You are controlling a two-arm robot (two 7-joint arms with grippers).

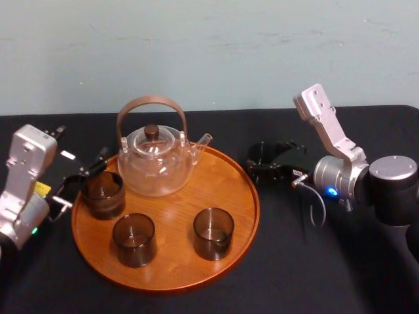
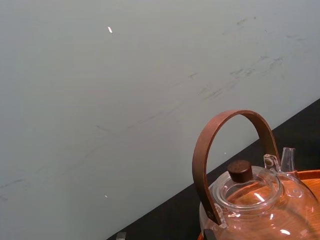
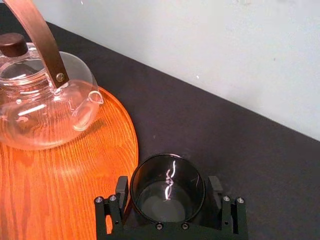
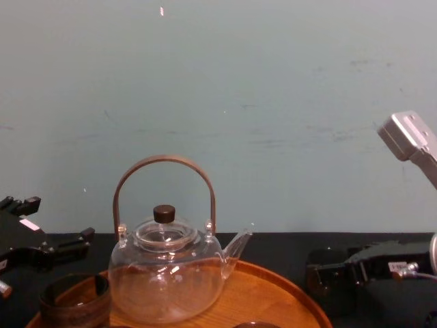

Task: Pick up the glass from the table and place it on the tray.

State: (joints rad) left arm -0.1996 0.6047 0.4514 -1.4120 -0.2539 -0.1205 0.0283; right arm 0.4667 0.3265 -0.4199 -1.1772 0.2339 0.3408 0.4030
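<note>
A dark smoked glass [image 3: 167,190] stands upright on the black table [image 3: 210,130], just off the rim of the round wooden tray [image 3: 75,190]. My right gripper [image 3: 168,183] is open around it, one finger close on each side. The head view shows the same glass [image 1: 263,154] inside the right gripper [image 1: 267,165], right of the tray [image 1: 252,196]. From the chest view the glass [image 4: 319,270] sits low at the right with the right gripper [image 4: 338,273] around it. My left gripper [image 1: 82,180] is open at the tray's left edge, beside another glass [image 1: 103,194].
A glass teapot [image 1: 156,160] with a brown hoop handle stands at the back of the tray. Two more dark glasses [image 1: 134,239] [image 1: 213,232] stand on the tray's front half. A pale wall closes off the far edge of the table.
</note>
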